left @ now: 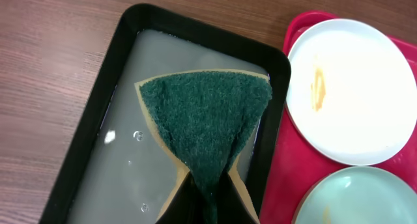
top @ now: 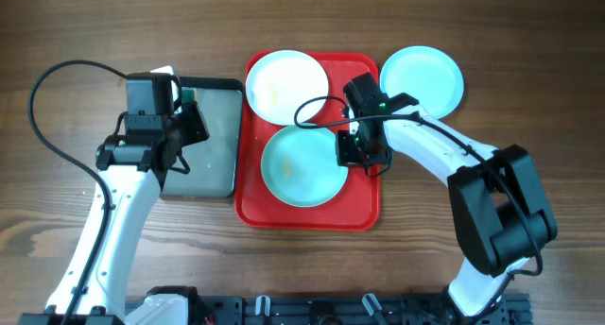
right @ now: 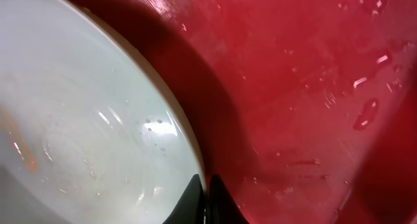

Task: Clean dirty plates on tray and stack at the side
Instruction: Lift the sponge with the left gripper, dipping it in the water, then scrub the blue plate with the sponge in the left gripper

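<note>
Wood-grain surface. Right hand (right: 203, 196): fingertips closed on rim of aqua plate (top: 301, 169), centre-front of red tray (top: 307, 214); wet rim may slip. Left hand (left: 202, 208): clamped on sponge (left: 205, 120), left of tray. White plate (top: 284, 79): tray's rear, stained.

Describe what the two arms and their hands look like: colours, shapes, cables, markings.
Both are slim white links with boxy black joint housings. The left arm has a long black cable looping beside it and a black, blocky left hand. The right arm has a bulky black joint, a short cable loop and a green light near the right hand. Fingers are dark and tapered.
</note>
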